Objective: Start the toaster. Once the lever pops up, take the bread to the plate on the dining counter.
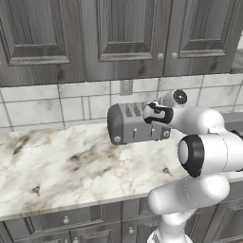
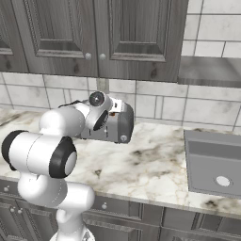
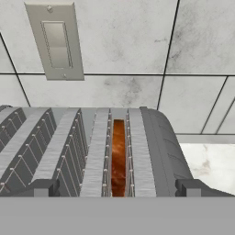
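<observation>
The grey toaster (image 1: 130, 127) (image 2: 120, 126) stands at the back of the marble worktop against the tiled wall. In the hand view I look along the toaster's (image 3: 151, 147) slotted top. The bread (image 3: 118, 153) sits deep in the rightmost slot, its brown face showing. My gripper (image 3: 117, 188) (image 1: 153, 114) hovers at the toaster's right end, just above it. It is open, with its two dark fingertips (image 3: 43, 187) spread wide on either side of the bread's slot and nothing between them. The plate and the dining counter are out of view.
A grey switch plate (image 3: 55, 41) (image 1: 126, 87) is on the tiled wall behind the toaster. Dark wood cabinets (image 1: 123, 33) hang above. A grey sink (image 2: 214, 162) is set into the worktop (image 1: 57, 161) to the right. Left of the toaster lies bare marble.
</observation>
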